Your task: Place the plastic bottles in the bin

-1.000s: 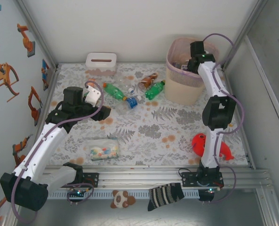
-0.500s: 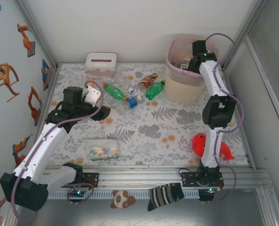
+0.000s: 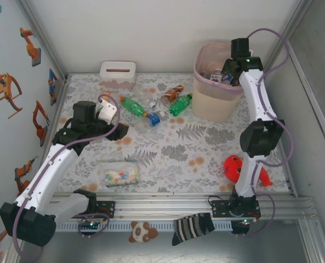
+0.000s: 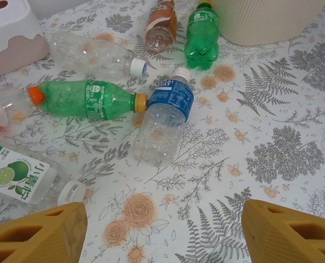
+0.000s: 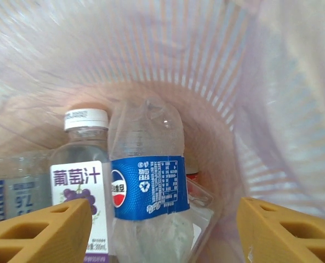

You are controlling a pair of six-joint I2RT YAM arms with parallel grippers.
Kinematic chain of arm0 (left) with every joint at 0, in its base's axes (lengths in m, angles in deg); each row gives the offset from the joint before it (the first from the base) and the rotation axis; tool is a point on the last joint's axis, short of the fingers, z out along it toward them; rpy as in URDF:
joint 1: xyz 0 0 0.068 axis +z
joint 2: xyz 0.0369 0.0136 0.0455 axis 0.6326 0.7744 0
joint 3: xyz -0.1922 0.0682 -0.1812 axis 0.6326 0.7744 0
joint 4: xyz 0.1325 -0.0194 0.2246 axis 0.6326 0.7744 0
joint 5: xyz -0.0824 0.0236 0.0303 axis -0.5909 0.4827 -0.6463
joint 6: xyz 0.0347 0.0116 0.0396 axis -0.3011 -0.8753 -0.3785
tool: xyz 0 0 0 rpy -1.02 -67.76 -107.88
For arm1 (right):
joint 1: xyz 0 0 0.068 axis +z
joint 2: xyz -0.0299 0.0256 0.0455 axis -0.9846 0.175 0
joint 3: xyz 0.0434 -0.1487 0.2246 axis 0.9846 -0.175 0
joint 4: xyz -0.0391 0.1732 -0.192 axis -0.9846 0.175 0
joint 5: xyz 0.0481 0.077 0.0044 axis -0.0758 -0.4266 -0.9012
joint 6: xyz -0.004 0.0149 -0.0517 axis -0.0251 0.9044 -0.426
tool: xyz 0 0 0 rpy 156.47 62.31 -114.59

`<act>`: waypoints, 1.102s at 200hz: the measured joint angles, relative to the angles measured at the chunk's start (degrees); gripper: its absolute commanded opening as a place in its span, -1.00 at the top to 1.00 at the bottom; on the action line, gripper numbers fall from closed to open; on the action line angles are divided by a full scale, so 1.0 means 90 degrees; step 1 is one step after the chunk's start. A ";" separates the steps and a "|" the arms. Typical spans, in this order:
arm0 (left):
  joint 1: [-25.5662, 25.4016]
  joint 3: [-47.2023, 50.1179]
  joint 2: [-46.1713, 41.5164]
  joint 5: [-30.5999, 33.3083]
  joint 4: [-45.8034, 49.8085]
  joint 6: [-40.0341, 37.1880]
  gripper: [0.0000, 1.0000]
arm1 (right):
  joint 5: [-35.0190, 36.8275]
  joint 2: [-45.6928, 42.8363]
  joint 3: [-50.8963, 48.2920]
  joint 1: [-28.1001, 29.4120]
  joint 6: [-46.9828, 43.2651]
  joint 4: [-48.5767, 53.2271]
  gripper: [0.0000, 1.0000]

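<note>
Right wrist: right pincer spread, empty; blue-labelled bottle lies just below, inside bin.

Legible markings, as recorded:
- White-capped bottle in the bin: white label read "葡萄汁" in purple, above a grape picture.
- Blue-labelled bottle to its right: red-white-blue Pepsi globe; white small print was too fine to read.
- Lime-labelled bottle, near left on the bench: green Chinese characters beginning "小", beside a lime picture.
- Blue-wrapped bottle and green bottle on the bench: print illegible.
</note>
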 measured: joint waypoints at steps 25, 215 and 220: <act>0.0000 0.0000 -0.0002 0.0000 0.0000 0.0000 -0.48 | -0.0109 -0.0287 -0.0002 0.0041 -0.0022 0.0002 -0.25; -0.0758 -0.1328 0.3135 0.0112 0.0316 0.0831 -0.41 | -0.0884 -0.4029 -0.3126 0.0155 -0.0046 -0.0556 -0.18; -0.0823 -0.1447 0.3320 0.0189 0.0345 0.0816 -0.41 | -0.0882 -0.4063 -0.3147 0.0155 -0.0049 -0.0559 -0.18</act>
